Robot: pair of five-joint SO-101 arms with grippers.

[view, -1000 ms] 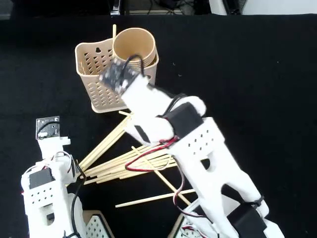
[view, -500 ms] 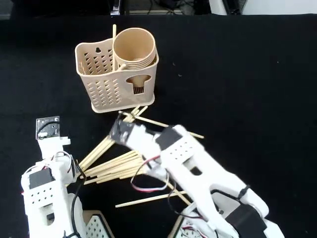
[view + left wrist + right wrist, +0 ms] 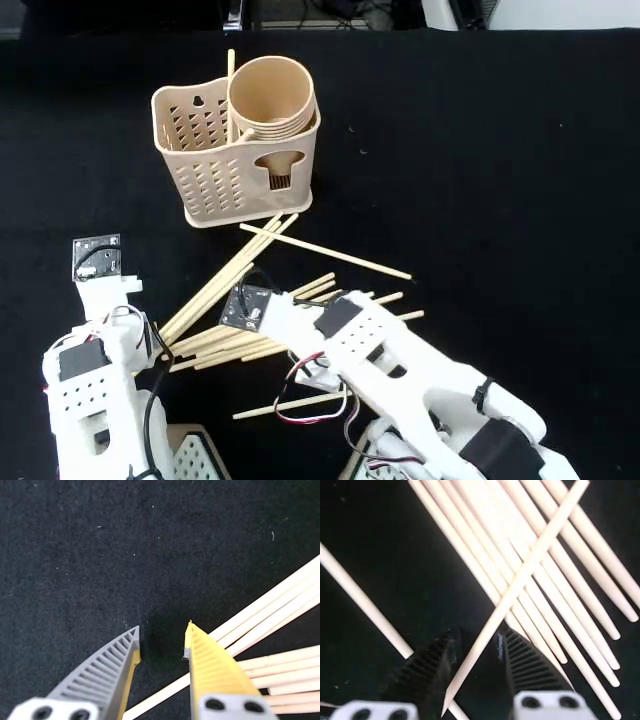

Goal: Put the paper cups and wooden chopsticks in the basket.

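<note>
The beige slotted basket [image 3: 235, 165] stands at the back of the table, with stacked paper cups [image 3: 272, 95] and one upright chopstick [image 3: 231, 65] inside. Several wooden chopsticks [image 3: 265, 325] lie fanned on the black cloth in front of it, and a single one [image 3: 325, 252] lies apart nearer the basket. My right gripper [image 3: 475, 647] is low over the pile, open, with one chopstick [image 3: 520, 582] running between its fingers. My left gripper [image 3: 162, 632] is open just above bare cloth, and chopstick ends [image 3: 270, 610] lie beside its yellow finger [image 3: 207, 665].
Another loose chopstick [image 3: 290, 403] lies near the front, partly under the right arm [image 3: 400, 370]. The left arm [image 3: 95, 370] sits at the front left corner. Black cloth stretches free to the right of the basket.
The right arm has drawn back from the basket and come down over the chopstick pile. The left arm has not moved.
</note>
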